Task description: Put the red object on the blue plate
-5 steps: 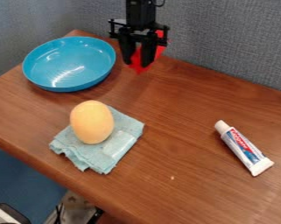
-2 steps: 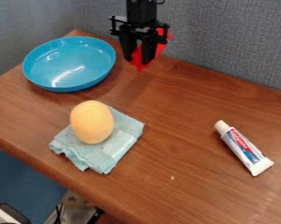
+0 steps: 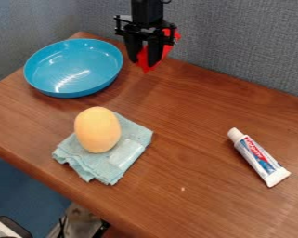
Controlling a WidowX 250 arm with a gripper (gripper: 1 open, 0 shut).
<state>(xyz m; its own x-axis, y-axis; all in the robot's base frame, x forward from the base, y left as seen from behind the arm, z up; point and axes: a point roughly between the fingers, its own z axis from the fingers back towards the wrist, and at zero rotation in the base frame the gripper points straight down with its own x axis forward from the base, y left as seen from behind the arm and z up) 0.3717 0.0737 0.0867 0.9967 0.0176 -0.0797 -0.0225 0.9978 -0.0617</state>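
Gripper (image 3: 146,58) is pinching the red thing (image 3: 146,62) tight, above the table. It looks small, light and soft. Holding its top works; the plate (image 3: 73,68) is near.

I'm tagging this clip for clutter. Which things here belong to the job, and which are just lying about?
Job:
- red object, held in the gripper
- blue plate

Lying about:
- orange egg-shaped thing
- light blue cloth under it
- toothpaste tube
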